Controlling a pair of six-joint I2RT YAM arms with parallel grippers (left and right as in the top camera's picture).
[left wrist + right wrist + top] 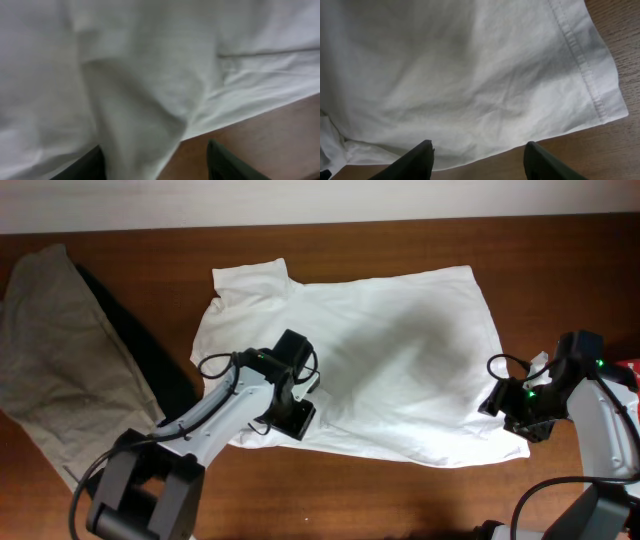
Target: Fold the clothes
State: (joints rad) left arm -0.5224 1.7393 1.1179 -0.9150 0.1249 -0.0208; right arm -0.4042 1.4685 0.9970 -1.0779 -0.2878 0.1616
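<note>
The white T-shirt (pixel 380 350) lies spread across the middle of the brown table, with one sleeve (pixel 250 280) at the top left. My left gripper (pixel 290 415) is at the shirt's lower left edge. In the left wrist view its fingers (pixel 155 150) are open, with a raised fold of white fabric (pixel 150 60) between them. My right gripper (pixel 520 415) is at the shirt's lower right corner. In the right wrist view its fingers (pixel 477 147) are open and empty, over the shirt's edge (pixel 470 65) near the hemmed corner (pixel 600 105). The collar label does not show.
A khaki-beige wrinkled garment (pixel 60 350) lies at the left end of the table, with a black garment (pixel 150 360) along its right side. A small red thing (pixel 630 370) shows at the right edge. Bare wood (pixel 400 490) runs along the front.
</note>
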